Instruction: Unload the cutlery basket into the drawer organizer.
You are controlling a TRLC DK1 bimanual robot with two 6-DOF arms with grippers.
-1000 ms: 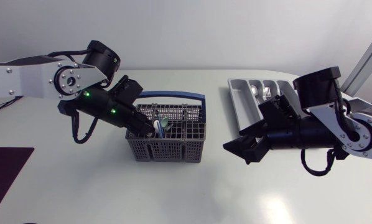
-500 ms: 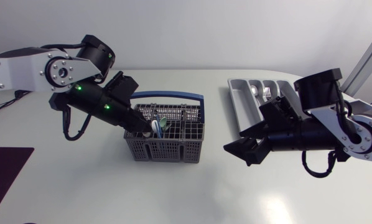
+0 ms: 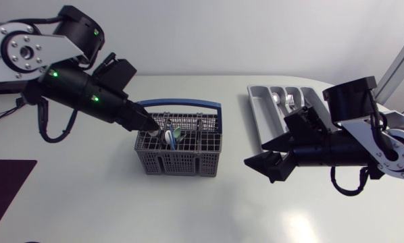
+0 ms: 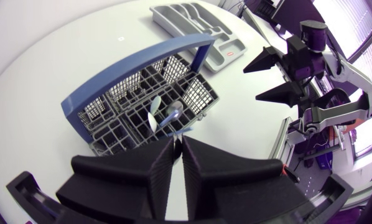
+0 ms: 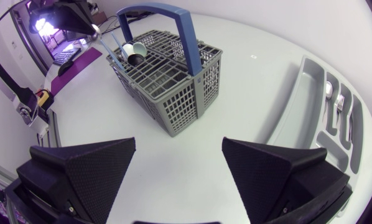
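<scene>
Hanging right over the left end of the grey plastic mesh cutlery basket with the blue arched handle (image 3: 182, 160), the left gripper (image 3: 153, 128) has its two fingers squeezed nearly together, only a thin slit between them, and as far as I can see they're pinched on the top of a thin blue-handled utensil (image 5: 111, 53). That utensil slants down from the fingertips into one of the basket's left compartments, its lower end down among the dividers, next to a steel spoon (image 4: 175, 111) standing in the same end of the basket. The basket itself sits about mid-table, well clear of every edge. The grey plastic drawer organizer tray (image 3: 263, 111) lies off toward the far right corner, well apart from the basket, with a metal spoon (image 5: 328, 90) and a metal fork (image 5: 339, 99) lying in its far compartments. The right gripper (image 3: 253, 154) hovers low over bare white tabletop between basket and organizer, fingers spread wide with nothing in them, and its arm crosses over the organizer's near end. Plenty of open table in front of the basket; a dark purple mat (image 3: 6, 192) sits at the table's left edge.
</scene>
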